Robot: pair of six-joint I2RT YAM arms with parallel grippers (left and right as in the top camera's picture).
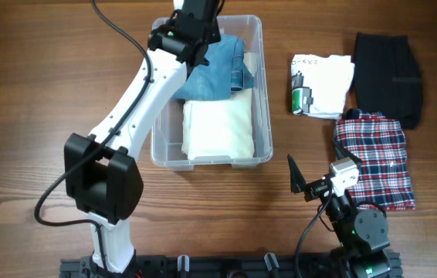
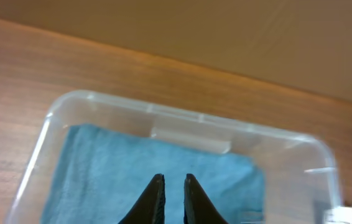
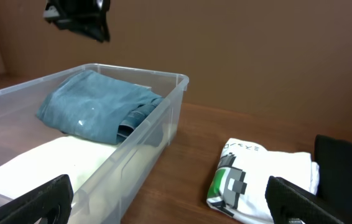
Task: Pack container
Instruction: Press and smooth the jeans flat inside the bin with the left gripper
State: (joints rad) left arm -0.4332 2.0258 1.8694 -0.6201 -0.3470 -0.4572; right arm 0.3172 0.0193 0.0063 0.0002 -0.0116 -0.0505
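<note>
Overhead: L arm (image 1: 137, 93) hides container (image 1: 265, 100) far end; L fingers (image 2: 151, 202) barely parted, R fingers (image 3: 39, 202) spread wide.

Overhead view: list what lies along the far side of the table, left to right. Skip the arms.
container → white printed T-shirt → black garment

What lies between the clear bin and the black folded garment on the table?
A folded white T-shirt with a green-and-black print lies between the bin and the black garment. The overhead view shows it best.
</note>
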